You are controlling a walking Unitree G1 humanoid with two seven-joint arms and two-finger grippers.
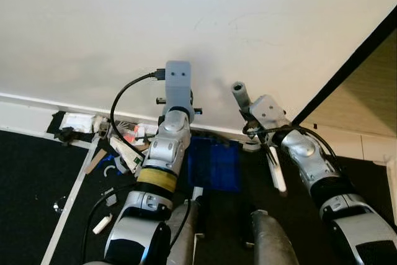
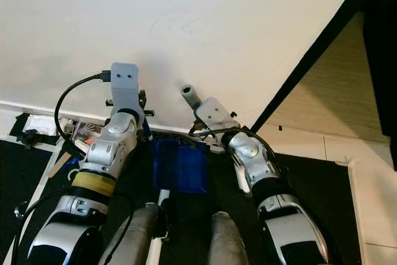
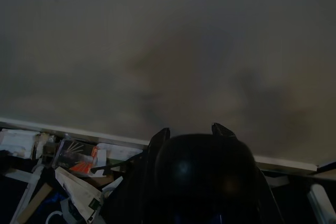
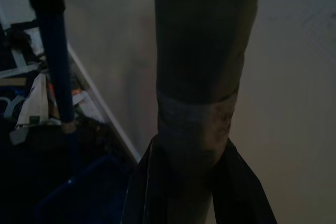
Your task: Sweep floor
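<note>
Right gripper (image 4: 197, 182) clamped on the broom handle (image 4: 202, 66), stiff, light, taped grip zone just above fingers; left gripper (image 3: 191, 145) state can't tell, blue dustpan (image 1: 214, 162) below it.

A blue dustpan (image 1: 214, 164) lies beside scattered litter (image 1: 118, 138) against the wall (image 1: 186, 23).

A plain white wall (image 1: 186, 17) is seen above a white baseboard (image 1: 37, 102). A black mat (image 1: 31, 178) is laid on the floor, edged by a white strip (image 1: 73, 198). Pale tiles (image 2: 366, 172) are seen beyond.
</note>
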